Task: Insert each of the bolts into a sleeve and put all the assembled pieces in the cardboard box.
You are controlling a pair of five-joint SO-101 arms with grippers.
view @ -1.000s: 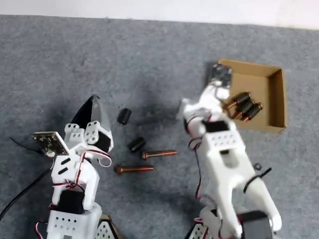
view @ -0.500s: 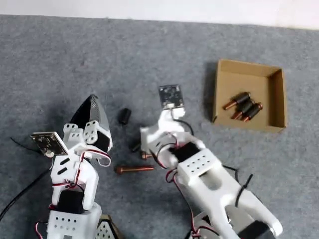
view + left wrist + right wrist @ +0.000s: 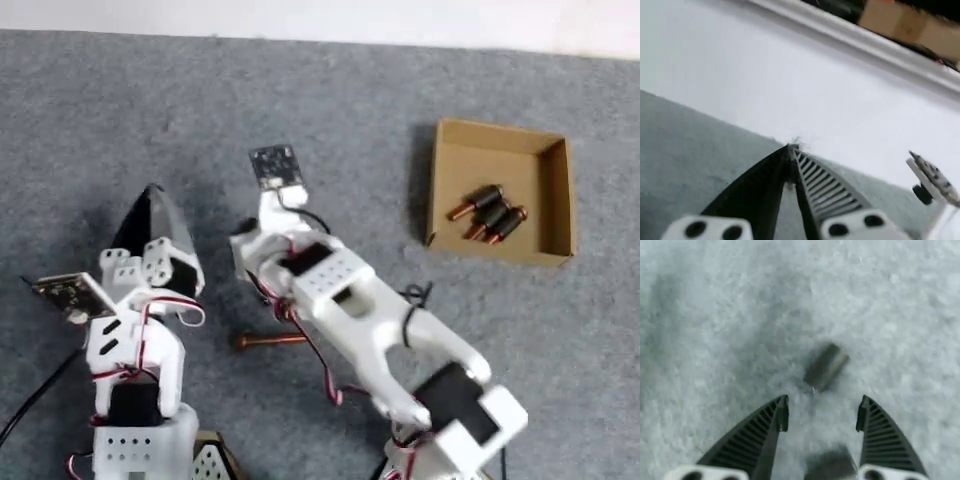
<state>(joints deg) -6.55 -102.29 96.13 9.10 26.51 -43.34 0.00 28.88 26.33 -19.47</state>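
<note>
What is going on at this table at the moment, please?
The right gripper hangs open over a short black cylindrical sleeve lying on the grey felt-covered table. The left gripper is shut and empty. Three copper bolts fitted in black sleeves lie in the brown cardboard box; one bare copper bolt lies on the table.

Cardboard box [image 3: 500,134]: shallow, brown, open-topped, flat on the grey desk [image 3: 300,100] toward its right side. Inside, what look like three assembled pieces [image 3: 488,200], each a copper bolt in a short black sleeve. They lie side by side near the middle of the box floor, slanted, bare copper ends pointing lower left.

One loose bolt [image 3: 272,341]: copper, lying flat on the desk, roughly level, well apart from the box, one end hidden.

Two loose sleeves [image 3: 826,366]: one a short dark cylinder on its side on the desk. Nearer the right wrist camera sits the second, a blurred dark shape.
</note>
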